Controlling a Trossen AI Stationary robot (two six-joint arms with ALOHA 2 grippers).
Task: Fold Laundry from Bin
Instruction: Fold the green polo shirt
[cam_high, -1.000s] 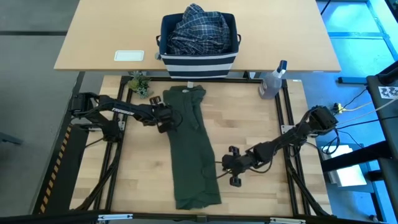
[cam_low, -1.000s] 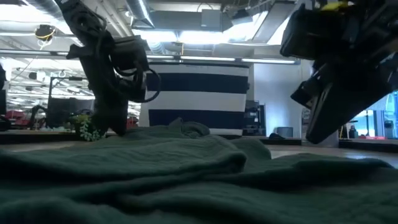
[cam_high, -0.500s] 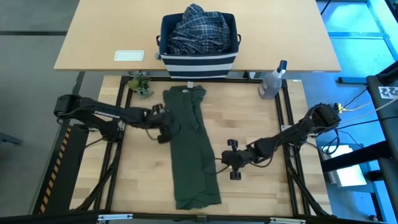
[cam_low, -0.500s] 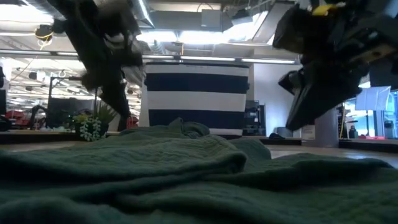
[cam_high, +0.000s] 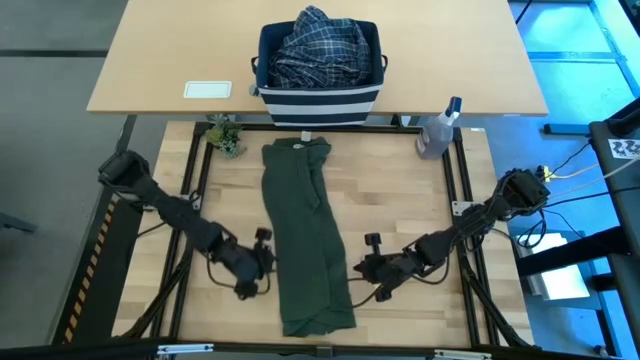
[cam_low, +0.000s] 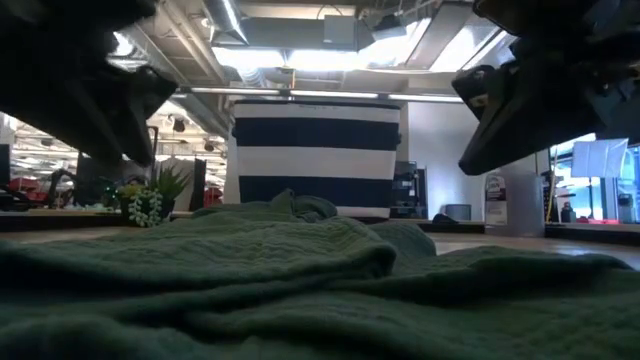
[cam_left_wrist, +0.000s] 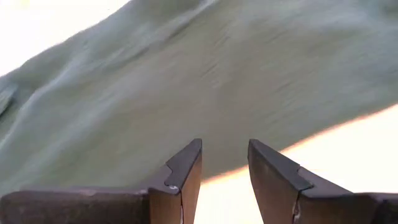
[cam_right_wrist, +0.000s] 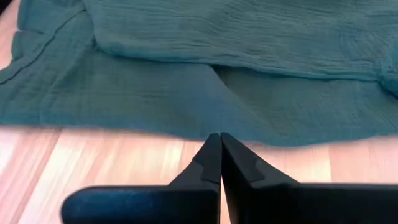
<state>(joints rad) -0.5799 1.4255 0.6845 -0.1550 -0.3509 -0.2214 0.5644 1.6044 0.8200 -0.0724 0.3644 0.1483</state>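
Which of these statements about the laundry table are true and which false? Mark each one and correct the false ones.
1. The olive-green garment lies stretched out on the wooden table. True.
2. The striped bin is empty. False: a plaid shirt fills it.
3. The right claw is shut, empty, beside the garment's edge. True.
4. The left claw grips the garment. False: its fingers stand apart, holding nothing.
5. The spray bottle stands inside the bin. False: it stands on the table's far right.

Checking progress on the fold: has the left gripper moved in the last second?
Yes. The left gripper slid along the green garment, away from the bin.
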